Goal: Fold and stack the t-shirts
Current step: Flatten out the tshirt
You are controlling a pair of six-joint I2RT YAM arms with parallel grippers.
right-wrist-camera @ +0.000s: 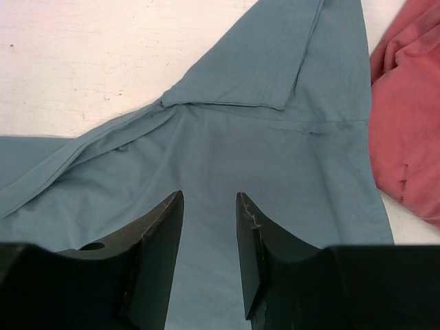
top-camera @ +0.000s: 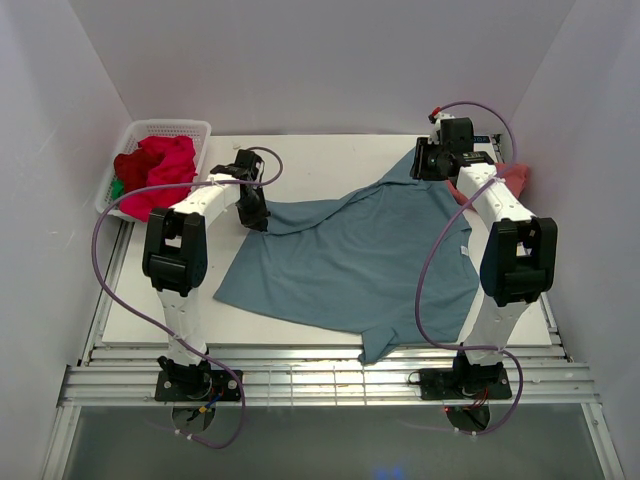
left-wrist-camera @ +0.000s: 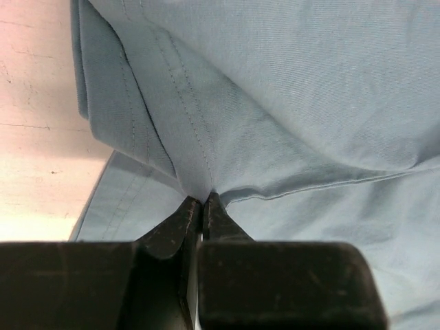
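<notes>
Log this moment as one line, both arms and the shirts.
left pincer: shut on teal t-shirt edge | right pincer: open over same shirt | salmon t-shirt: beside it, right | red t-shirt: in basket

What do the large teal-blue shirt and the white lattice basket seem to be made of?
The large teal-blue shirt: soft matte cloth, likely cotton; stitched hems and limp folds show. The white lattice basket: probably rigid plastic, judging by its thin moulded grid walls.
</notes>
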